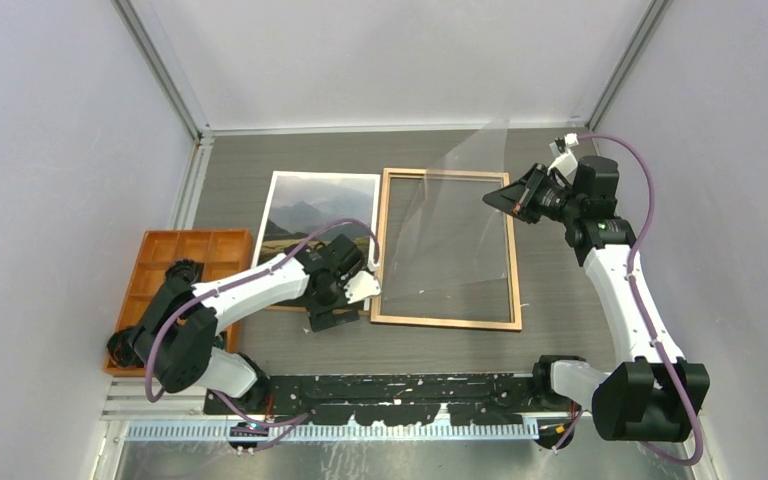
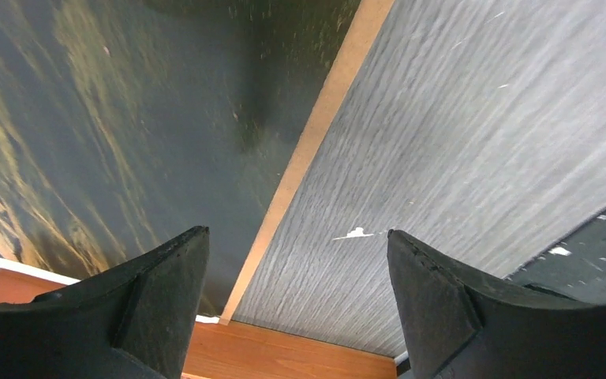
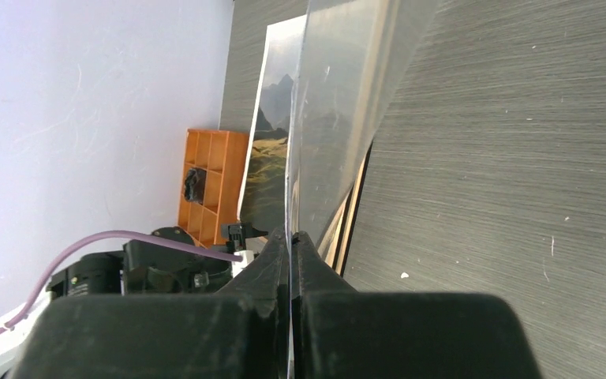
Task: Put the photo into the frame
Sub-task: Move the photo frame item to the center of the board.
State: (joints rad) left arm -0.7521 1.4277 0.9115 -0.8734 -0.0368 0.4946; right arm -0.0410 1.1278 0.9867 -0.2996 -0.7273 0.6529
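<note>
The photo (image 1: 305, 205), a dark mountain print with a white border, lies flat left of centre on a brown backing board whose edge (image 2: 316, 134) sticks out beside it. The frame (image 1: 390, 250) lies flat at centre, wood side up, with nothing in its opening. My left gripper (image 1: 345, 300) is open and empty, low over the photo's near edge. My right gripper (image 1: 492, 198) is shut on the edge of the clear pane (image 1: 460, 190). It holds the pane tilted up above the frame's far right part. The pane (image 3: 339, 95), photo (image 3: 268, 158) and frame (image 3: 353, 213) show in the right wrist view.
An orange compartment tray (image 1: 185, 265) sits at the left edge of the table, also in the right wrist view (image 3: 209, 181). White walls and metal posts close in the back and sides. A black mounting rail (image 1: 410, 385) runs along the near edge.
</note>
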